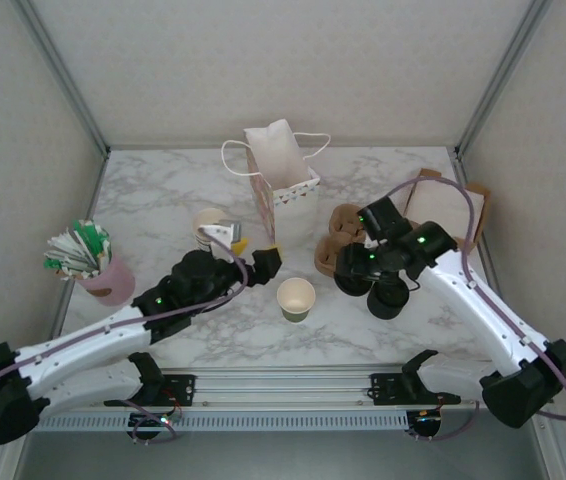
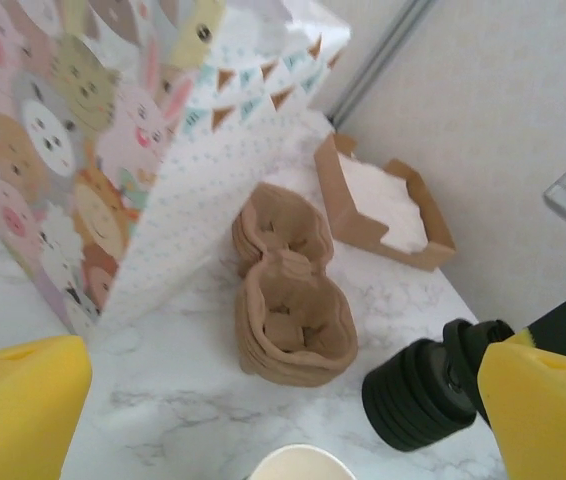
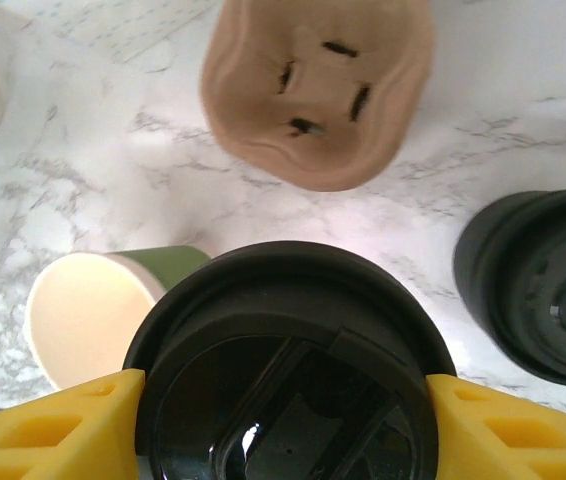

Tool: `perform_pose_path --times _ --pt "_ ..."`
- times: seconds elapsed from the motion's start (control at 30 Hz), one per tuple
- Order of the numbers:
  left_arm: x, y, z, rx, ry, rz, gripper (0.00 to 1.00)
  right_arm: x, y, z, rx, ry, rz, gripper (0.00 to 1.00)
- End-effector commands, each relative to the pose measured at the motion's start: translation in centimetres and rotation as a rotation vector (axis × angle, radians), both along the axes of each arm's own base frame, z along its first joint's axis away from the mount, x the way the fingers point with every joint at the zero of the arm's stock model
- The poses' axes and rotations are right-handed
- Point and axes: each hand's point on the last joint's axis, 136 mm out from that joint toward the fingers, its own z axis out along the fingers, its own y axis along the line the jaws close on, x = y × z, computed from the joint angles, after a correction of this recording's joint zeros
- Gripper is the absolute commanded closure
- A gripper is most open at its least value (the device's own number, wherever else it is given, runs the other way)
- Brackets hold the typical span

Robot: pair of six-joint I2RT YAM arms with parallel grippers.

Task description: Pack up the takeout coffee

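Cup (image 1: pixel 296 298), lidless, stands at six o'clock of the bag (image 1: pixel 283 185). We see our left gripper (image 1: pixel 253 255) spread wide at its ten o'clock, and our right gripper (image 3: pixel 283 420) clamping a black lid (image 3: pixel 293 370).

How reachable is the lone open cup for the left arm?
Probably yes: the left claw stands open right beside the cup, with nothing between them; the right claw, gripping a black lid, sits close opposite.

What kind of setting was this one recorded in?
Probably a mock café takeout counter inside a framed test booth: a marble-look table with an open paper cup, a black lid, pulp cup carriers and a patterned gift bag.
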Motion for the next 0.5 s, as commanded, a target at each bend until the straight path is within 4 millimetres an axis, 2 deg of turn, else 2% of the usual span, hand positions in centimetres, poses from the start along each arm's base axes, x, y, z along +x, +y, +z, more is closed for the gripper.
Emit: perform_pose_path --times 0.0,0.27,0.47 --pt "0.1 2.6 2.0 -0.052 -0.129 0.091 0.00 0.0 1.6 0.5 -0.047 -0.018 0.024 0.35" --pt "-1.2 6.4 0.5 -0.073 -0.188 0.188 0.00 -1.0 7.3 -0.3 -0.123 -0.033 0.182 0.34" --pt "-1.2 7.2 0.4 -0.076 -0.193 0.225 0.00 -1.1 9.4 -1.6 -0.177 -0.058 0.227 0.34"
